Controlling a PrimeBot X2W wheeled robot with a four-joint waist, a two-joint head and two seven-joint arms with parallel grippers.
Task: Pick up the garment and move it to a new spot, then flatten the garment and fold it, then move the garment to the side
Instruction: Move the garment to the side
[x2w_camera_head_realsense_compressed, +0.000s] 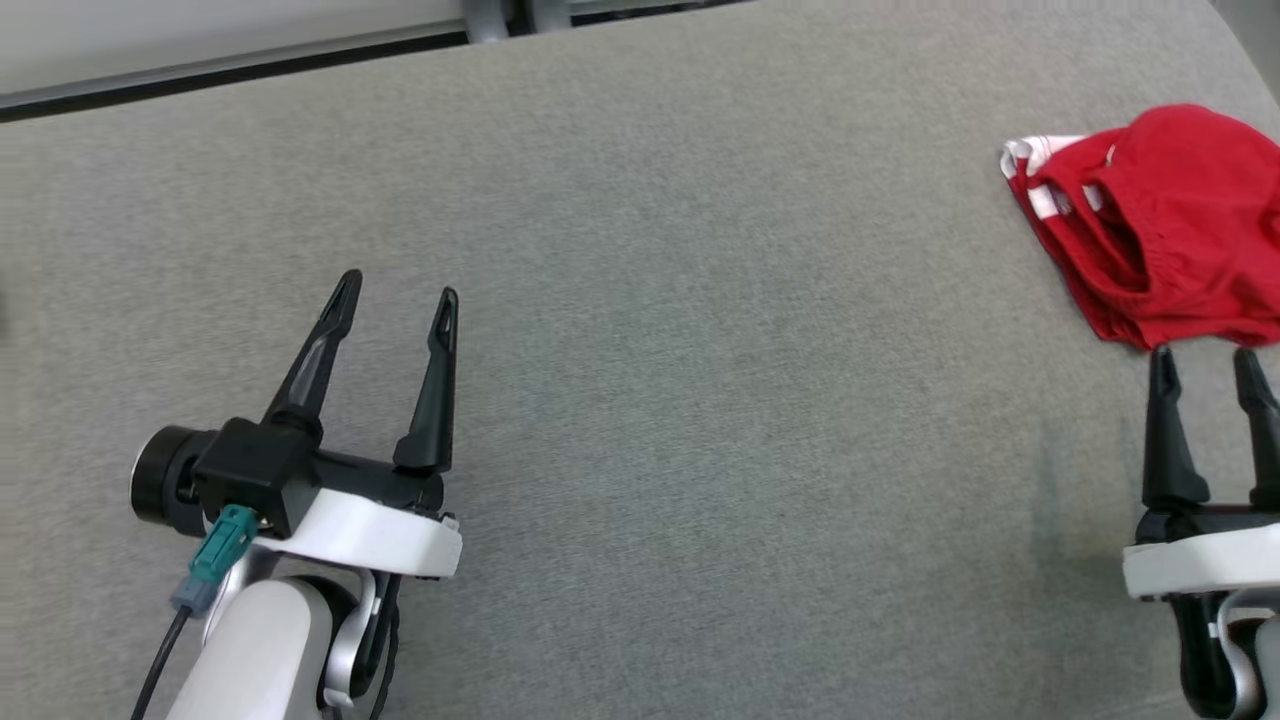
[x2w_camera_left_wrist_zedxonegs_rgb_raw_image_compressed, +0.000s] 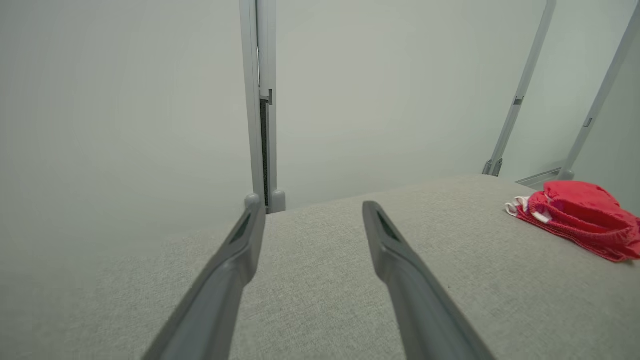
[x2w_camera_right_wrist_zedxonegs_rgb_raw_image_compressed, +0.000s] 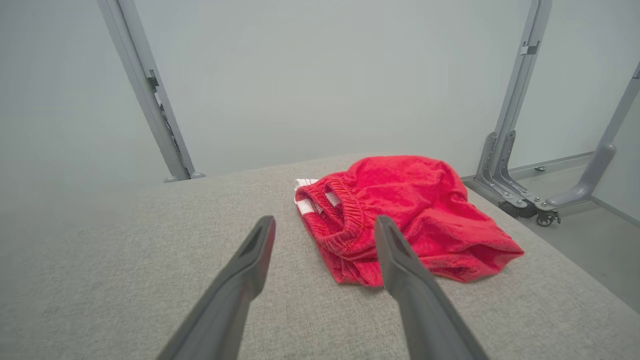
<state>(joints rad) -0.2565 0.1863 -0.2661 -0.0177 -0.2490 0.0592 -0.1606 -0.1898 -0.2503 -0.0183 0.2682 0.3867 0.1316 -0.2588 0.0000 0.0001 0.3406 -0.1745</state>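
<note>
The garment (x2w_camera_head_realsense_compressed: 1165, 225) is a bundled red piece with white stripes and an elastic waistband, lying on the grey fabric surface (x2w_camera_head_realsense_compressed: 640, 300) at the far right. In the right wrist view the garment (x2w_camera_right_wrist_zedxonegs_rgb_raw_image_compressed: 415, 215) sits just beyond the fingertips. My right gripper (x2w_camera_head_realsense_compressed: 1205, 360) is open, its tips just short of the garment's near edge, with nothing between them. My left gripper (x2w_camera_head_realsense_compressed: 397, 283) is open and empty at the lower left, far from the cloth. From the left wrist the garment (x2w_camera_left_wrist_zedxonegs_rgb_raw_image_compressed: 580, 217) shows at the right edge.
The surface's far edge runs along the top, with a pale wall and a grey frame post (x2w_camera_left_wrist_zedxonegs_rgb_raw_image_compressed: 262, 105) behind it. To the right, the surface drops off beside the garment to a floor with grey wheeled frame legs (x2w_camera_right_wrist_zedxonegs_rgb_raw_image_compressed: 520, 190).
</note>
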